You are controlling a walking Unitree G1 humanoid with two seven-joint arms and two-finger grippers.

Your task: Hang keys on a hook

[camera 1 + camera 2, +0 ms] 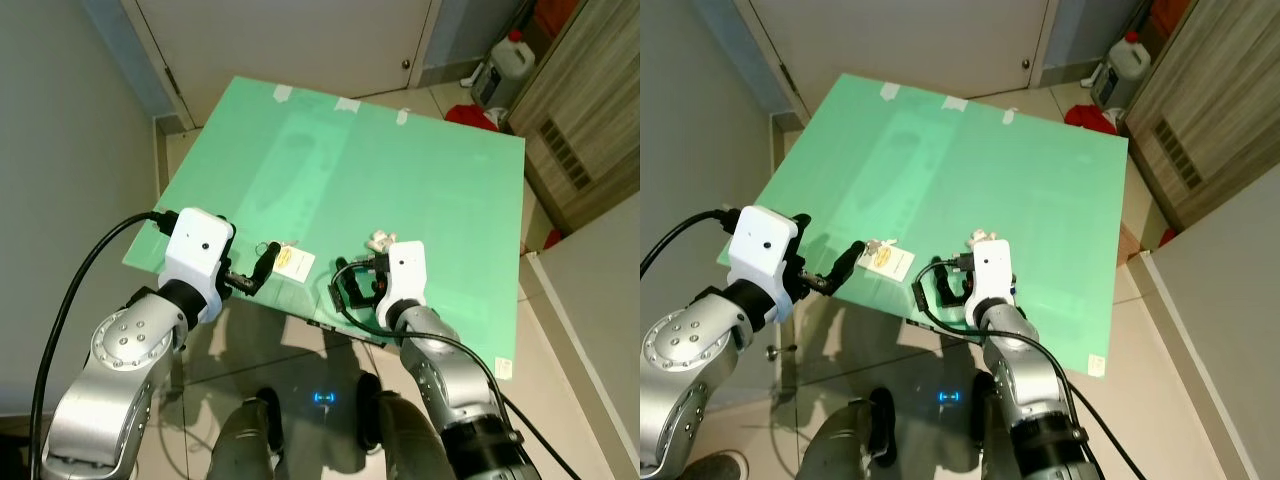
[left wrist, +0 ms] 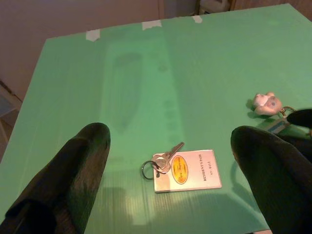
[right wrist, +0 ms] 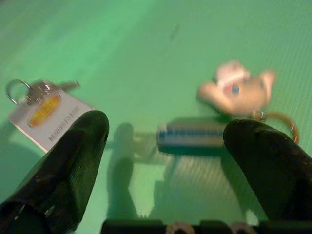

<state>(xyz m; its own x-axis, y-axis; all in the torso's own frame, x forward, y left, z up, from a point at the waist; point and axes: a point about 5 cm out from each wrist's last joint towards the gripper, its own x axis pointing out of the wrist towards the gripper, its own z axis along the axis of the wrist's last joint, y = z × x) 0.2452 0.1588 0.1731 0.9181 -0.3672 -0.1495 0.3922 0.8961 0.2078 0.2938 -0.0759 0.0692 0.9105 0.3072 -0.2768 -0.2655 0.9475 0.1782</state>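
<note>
Green corrugated board (image 1: 400,170) lay flat before us as the working surface, its far edge fixed with three strips of pale tape (image 1: 346,104). We noted the keys (image 2: 163,159) close to the board's near edge, toward its left corner: a silver key on a ring, resting on a white tag (image 2: 187,170) with a yellow oval label. The left gripper (image 1: 252,277) hung at the near edge, just short of that tag; from its wrist camera we saw its two black fingers (image 2: 73,175) spread wide, with the keys lying on the board between them and touching neither. The right gripper (image 1: 350,287) sat over the near edge further right, and its fingers (image 3: 63,165) were likewise wide apart and holding nothing. Between them, in the right wrist view, lay a second bunch: a small pale figurine charm (image 3: 236,90), a blue-and-white striped fob (image 3: 190,136) and a brass-coloured ring (image 3: 280,122); the picture was blurred, so we could not tell how they were joined. The two bunches lay near one another but apart. Beyond the far edge stood a white door (image 1: 290,40), with a white plastic jug (image 1: 505,65) and something red (image 1: 472,115) on the tiled floor by a wooden cabinet (image 1: 585,110) to the right.
</note>
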